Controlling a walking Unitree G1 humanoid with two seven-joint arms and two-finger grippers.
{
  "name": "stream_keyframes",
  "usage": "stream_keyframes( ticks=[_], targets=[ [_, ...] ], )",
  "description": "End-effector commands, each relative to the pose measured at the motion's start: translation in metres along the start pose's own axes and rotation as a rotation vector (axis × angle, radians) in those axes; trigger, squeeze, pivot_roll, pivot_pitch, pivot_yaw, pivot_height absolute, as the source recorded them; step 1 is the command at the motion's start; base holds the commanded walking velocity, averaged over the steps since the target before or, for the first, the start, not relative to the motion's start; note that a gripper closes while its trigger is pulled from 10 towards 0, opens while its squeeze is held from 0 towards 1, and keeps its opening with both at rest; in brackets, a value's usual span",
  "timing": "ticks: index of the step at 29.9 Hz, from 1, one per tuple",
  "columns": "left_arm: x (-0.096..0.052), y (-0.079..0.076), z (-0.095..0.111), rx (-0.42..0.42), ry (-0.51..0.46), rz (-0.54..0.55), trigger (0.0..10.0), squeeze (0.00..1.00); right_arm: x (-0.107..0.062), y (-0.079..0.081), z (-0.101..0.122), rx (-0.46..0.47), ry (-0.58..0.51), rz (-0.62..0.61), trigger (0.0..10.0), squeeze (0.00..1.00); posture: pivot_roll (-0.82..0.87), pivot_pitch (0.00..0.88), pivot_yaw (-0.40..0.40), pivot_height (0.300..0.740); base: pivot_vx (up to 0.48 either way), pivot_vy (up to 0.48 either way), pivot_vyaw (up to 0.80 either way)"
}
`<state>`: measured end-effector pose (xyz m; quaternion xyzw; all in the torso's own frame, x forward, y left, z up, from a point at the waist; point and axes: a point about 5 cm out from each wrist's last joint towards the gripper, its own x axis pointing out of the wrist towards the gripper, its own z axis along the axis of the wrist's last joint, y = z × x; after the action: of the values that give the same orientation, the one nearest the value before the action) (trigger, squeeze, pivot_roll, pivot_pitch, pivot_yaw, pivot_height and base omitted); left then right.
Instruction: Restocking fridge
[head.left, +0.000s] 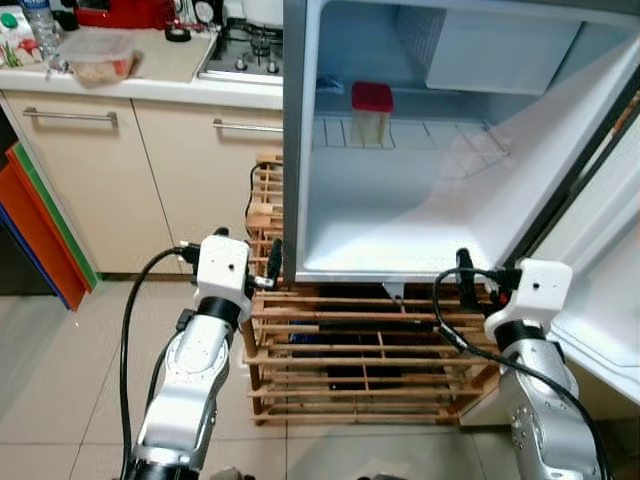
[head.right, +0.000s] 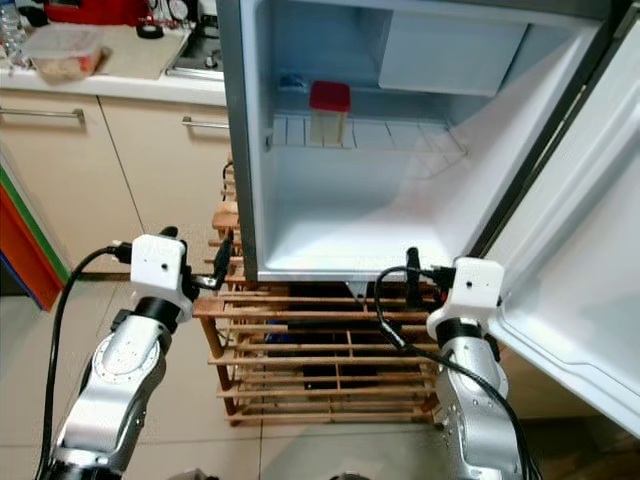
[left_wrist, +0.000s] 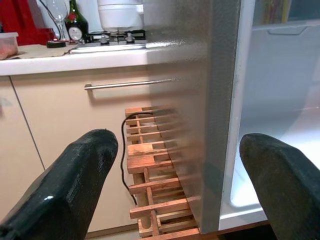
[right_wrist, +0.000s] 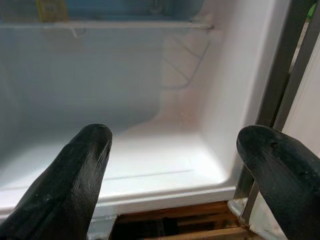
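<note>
The small fridge (head.left: 400, 225) stands open on a wooden slatted rack (head.left: 350, 350), its lower compartment bare. On its wire shelf (head.left: 440, 135) stands a pale jar with a red lid (head.left: 371, 113), with a small blue item (head.left: 330, 84) behind it at the left. My left gripper (head.left: 272, 262) is raised at the fridge's left front edge, open and empty (left_wrist: 175, 150). My right gripper (head.left: 465, 275) hovers at the fridge's lower right front lip, also open with nothing between its fingers (right_wrist: 172, 137).
The fridge door (head.left: 610, 260) swings out to the right, close by my right arm. Left of the fridge run beige cabinets (head.left: 90, 170) under a counter with a food container (head.left: 97, 55) and a stove (head.left: 245, 55). Coloured boards (head.left: 40, 220) lean at the far left.
</note>
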<state>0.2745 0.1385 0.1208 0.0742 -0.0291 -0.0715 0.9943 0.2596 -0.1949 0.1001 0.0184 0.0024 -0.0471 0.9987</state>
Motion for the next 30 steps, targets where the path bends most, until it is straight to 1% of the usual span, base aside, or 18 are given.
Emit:
stream_keyframes(
  ticks=[1,8,15,20,24,28,30],
  targets=[
    [0.002,-0.001,-0.002,0.008,0.007,0.002,10.0,0.0,0.002,-0.004,0.0,-0.026,-0.001,-0.01,10.0,0.0,0.03,0.0,-0.057,0.74,-0.33,0.0,0.0],
    [0.004,-0.006,0.0,0.016,-0.007,-0.01,10.0,0.0,0.003,-0.004,-0.001,-0.04,0.002,-0.005,10.0,0.0,0.03,0.0,-0.055,0.74,-0.329,0.0,0.0],
    [0.006,-0.007,0.001,0.022,-0.013,-0.021,10.0,0.0,0.004,-0.003,-0.002,-0.044,0.002,-0.005,10.0,0.0,0.02,0.0,-0.052,0.74,-0.329,0.0,0.0],
    [0.009,-0.009,0.002,0.029,-0.022,-0.035,10.0,0.0,0.003,-0.005,-0.001,-0.056,0.002,-0.009,10.0,0.0,0.01,0.0,-0.049,0.74,-0.325,0.0,0.0],
    [0.011,-0.013,0.0,0.024,-0.017,-0.049,10.0,0.0,0.001,-0.009,-0.003,-0.07,0.008,-0.018,10.0,0.0,0.0,0.0,-0.049,0.74,0.0,0.0,0.0],
    [0.009,-0.018,0.007,0.017,-0.064,-0.082,10.0,0.0,-0.003,-0.016,-0.005,-0.087,0.018,-0.031,10.0,0.0,-0.01,0.0,-0.05,0.74,0.0,0.0,0.0],
    [0.009,-0.021,0.007,0.006,-0.074,-0.092,10.0,0.0,-0.003,-0.019,-0.006,-0.095,0.023,-0.039,10.0,0.0,-0.02,0.0,-0.049,0.74,0.0,-0.394,0.0]
  ],
)
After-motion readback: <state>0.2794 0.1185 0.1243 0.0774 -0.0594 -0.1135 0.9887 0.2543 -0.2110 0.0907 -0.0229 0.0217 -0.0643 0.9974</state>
